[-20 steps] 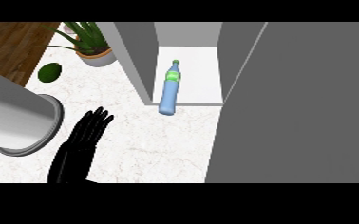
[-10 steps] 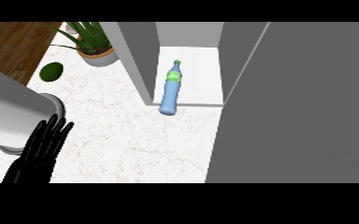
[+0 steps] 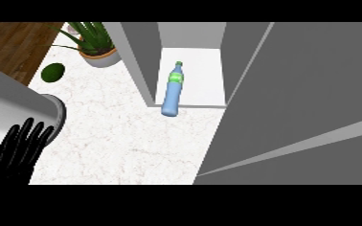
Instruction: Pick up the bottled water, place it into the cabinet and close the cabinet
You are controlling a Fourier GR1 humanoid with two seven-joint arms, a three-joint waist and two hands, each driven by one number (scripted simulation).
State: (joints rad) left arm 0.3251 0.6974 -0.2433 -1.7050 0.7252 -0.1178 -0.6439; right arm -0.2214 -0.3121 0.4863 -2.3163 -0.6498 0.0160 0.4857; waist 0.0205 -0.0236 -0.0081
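1. My left hand [image 3: 25, 146] has pulled back to the lower-left edge, fingers straight, holding nothing; a second ago it was further in on the table [image 3: 120, 139]. Right hand not visible.
2. So the placing looks done; closing is left.
3. Table: white marbled stone, matte.
4. Bottled water [image 3: 173, 89]: slim blue plastic, green label and cap, lying on its side, base overhanging the cabinet [image 3: 198, 76] floor's front lip.
5. Cabinet door [image 3: 297, 96]: flat grey panel, swung open.
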